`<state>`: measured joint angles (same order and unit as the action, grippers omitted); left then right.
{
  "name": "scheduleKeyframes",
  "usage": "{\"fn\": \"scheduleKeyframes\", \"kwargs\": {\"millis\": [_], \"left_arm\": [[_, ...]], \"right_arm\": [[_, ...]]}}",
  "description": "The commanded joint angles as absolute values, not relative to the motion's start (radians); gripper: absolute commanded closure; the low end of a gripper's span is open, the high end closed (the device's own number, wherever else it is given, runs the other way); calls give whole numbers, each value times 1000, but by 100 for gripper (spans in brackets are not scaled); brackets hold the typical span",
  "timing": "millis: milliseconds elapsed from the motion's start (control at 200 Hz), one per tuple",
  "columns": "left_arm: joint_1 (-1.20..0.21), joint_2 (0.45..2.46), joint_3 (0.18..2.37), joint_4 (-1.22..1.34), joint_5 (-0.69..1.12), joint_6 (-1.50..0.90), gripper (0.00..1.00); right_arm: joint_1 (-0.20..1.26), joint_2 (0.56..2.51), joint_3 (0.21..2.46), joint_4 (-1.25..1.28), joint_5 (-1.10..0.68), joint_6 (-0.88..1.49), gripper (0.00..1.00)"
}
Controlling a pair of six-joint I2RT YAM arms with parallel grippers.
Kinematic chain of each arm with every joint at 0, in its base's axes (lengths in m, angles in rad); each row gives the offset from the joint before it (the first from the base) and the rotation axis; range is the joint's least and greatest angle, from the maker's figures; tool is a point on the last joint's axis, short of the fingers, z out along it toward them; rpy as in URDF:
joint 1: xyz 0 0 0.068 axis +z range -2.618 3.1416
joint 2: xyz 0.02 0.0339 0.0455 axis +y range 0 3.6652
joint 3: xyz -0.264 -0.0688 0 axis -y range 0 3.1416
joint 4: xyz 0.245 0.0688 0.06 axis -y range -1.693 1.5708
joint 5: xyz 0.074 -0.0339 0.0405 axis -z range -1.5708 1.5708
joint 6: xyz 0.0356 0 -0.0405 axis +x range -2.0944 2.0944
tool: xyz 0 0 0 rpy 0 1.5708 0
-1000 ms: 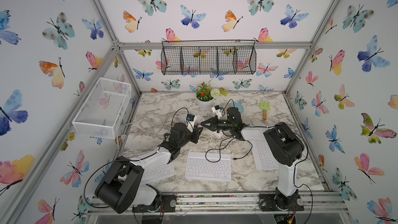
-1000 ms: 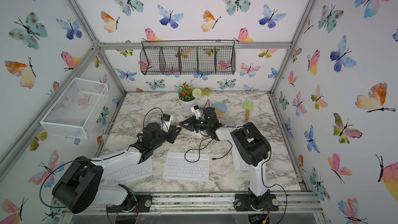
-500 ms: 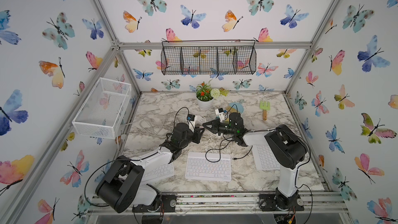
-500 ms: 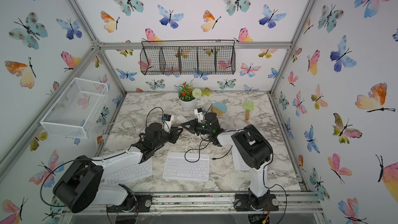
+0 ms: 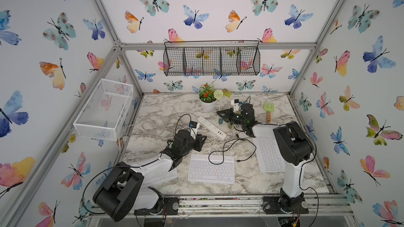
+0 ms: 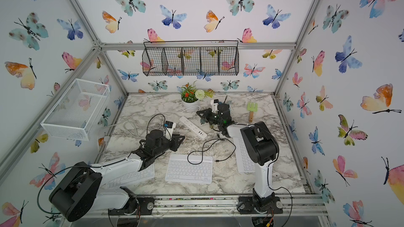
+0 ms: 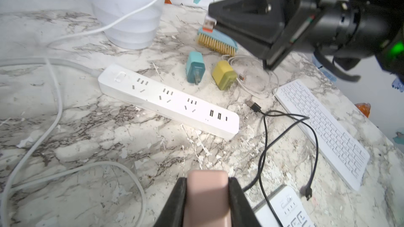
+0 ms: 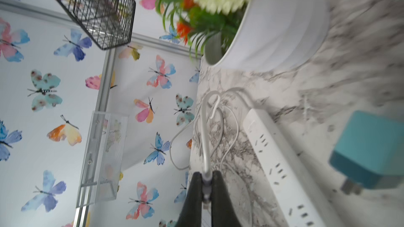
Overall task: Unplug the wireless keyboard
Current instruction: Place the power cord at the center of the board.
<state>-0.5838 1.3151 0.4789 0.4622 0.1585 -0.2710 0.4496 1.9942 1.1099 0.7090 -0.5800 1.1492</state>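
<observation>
The wireless keyboard (image 5: 211,168) (image 6: 189,169) lies at the front middle of the marble table, and its corner (image 7: 284,208) shows in the left wrist view. A loose black cable (image 5: 231,147) (image 7: 265,140) loops over its far edge, with both plugs lying free. My left gripper (image 5: 202,139) (image 6: 181,138) (image 7: 206,184) is shut on a pink charger block (image 7: 206,195). My right gripper (image 5: 218,112) (image 6: 197,112) (image 8: 205,177) hangs near the flower pot, shut on the USB plug (image 7: 208,24) of a white cable (image 8: 206,127).
A white power strip (image 5: 211,127) (image 7: 168,101) lies between the grippers. Teal (image 7: 195,67) and yellow (image 7: 224,75) chargers and a brush (image 7: 217,40) sit beyond it. Plain white keyboards lie right (image 5: 270,153) and under the left arm (image 5: 164,174). Flower pot (image 5: 207,101) and green fork (image 5: 268,110) stand behind.
The two grippers were tip to tip; the right one has drawn back toward the flower pot with the white cable's plug. The left gripper stays low with the pink block.
</observation>
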Motion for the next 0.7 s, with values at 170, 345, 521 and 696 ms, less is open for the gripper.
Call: {"fn": "scheduleKeyframes", "kwargs": {"millis": [170, 345, 521, 696], "left_arm": [[-572, 1365, 547, 420, 77, -350, 100], [-466, 1406, 585, 422, 139, -432, 100], [-376, 1444, 632, 388, 203, -467, 100], [-297, 1443, 640, 387, 265, -499, 100]], "right_arm": [[499, 1969, 1112, 618, -554, 1023, 98], [521, 1942, 1180, 448, -557, 830, 98], [548, 1956, 1269, 253, -560, 645, 98], [594, 2003, 1376, 41, -545, 470, 98]]}}
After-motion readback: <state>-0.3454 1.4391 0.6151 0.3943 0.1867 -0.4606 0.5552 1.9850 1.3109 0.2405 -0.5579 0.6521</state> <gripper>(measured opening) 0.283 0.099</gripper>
